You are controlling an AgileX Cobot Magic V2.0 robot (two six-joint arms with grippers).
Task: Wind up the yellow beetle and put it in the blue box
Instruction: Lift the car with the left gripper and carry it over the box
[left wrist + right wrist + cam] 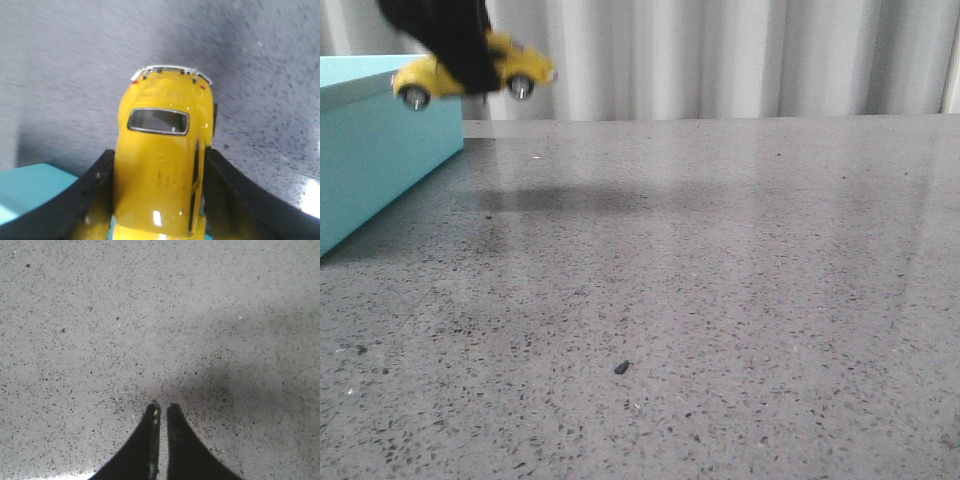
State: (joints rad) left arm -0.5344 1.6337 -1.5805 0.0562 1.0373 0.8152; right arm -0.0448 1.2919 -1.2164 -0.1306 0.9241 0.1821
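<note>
Front view: yellow beetle (525, 62) held in the air at the upper left, clear of the table (720, 300), just above and beside the far right corner of the blue box (380, 150). Left gripper (470, 70) pinches it across the body; black fingers cover the car's middle, both visible wheels hang free. Long axis runs roughly left-right across this view, slightly tilted, right end higher. Which end is the nose cannot be told from here.

Left wrist view: left gripper (159, 200) clamps the yellow beetle (160, 165) by its flanks, one black finger (85, 200) on each side. Long axis lies along the fingers; the end with the chrome bumper (170, 71) and a dark window points away from the wrist. A patch of the blue box (30, 190) shows below the car, speckled grey table (260, 100) beyond.

Right wrist view: right gripper (161, 412) pressed nearly together, thin slit between the tips, holding nothing, over bare table (150, 315).

Small dark speck (621, 367) on the table near the front.
</note>
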